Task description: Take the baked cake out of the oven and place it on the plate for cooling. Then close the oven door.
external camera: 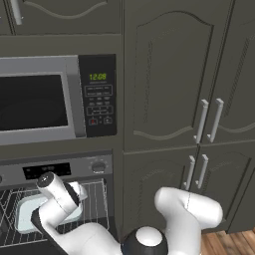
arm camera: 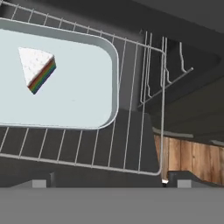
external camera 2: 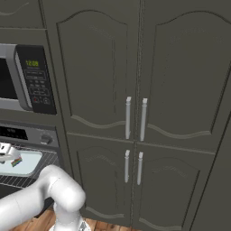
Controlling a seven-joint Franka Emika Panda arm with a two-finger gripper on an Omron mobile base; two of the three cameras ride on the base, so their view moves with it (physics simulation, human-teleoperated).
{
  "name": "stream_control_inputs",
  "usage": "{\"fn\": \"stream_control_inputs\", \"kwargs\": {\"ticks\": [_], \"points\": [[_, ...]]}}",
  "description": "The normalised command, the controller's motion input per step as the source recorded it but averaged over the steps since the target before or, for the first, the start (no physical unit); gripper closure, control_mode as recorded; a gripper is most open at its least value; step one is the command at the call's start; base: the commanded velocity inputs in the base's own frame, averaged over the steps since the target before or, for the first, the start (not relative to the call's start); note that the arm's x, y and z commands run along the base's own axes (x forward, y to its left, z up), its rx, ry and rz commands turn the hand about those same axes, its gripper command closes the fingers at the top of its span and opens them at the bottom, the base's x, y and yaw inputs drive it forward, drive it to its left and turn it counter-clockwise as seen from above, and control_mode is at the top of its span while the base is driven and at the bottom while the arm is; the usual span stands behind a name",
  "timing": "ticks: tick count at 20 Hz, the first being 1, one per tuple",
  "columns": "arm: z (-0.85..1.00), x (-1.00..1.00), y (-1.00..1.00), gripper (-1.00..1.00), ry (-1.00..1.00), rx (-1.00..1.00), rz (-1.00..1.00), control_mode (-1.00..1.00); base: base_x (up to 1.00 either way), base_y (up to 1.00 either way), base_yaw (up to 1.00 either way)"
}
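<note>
The gripper (arm camera: 107,183) is open wide and holds nothing, hanging over the front edge of the one wire rack (arm camera: 131,127) in the oven (external camera: 60,172). One pale tray (arm camera: 74,92) lies on the rack. The hand view shows one cake wedge (arm camera: 37,68) on it.

Flat, even, rendered light with no visible lamp and no hard shadows. The dark cabinet doors (external camera: 172,74) read dim and low in contrast, with soft shading in their carved panels. The microwave (external camera: 40,99) clock glows green. Inside the oven (arm camera: 188,65) the hand view darkens toward the back. The pale tray (arm camera: 65,87) looks bright. Edges appear slightly soft and pixelated.
</note>
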Motion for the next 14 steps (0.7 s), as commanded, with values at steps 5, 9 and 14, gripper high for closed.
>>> {"fn": "stream_control_inputs", "kwargs": {"ticks": [5, 9, 14], "points": [[-0.11, 0.31, -0.03, -1.0, -0.02, 0.06, 0.0, -1.0, 0.0, 0.0, 0.0], [-0.13, 0.35, 0.03, -1.0, 0.0, 0.06, 0.02, -1.0, 0.0, 0.0, 0.0], [-0.15, 0.24, 0.17, -1.0, 0.0, 0.01, 0.02, -1.0, 0.0, 0.0, 0.0]]}}
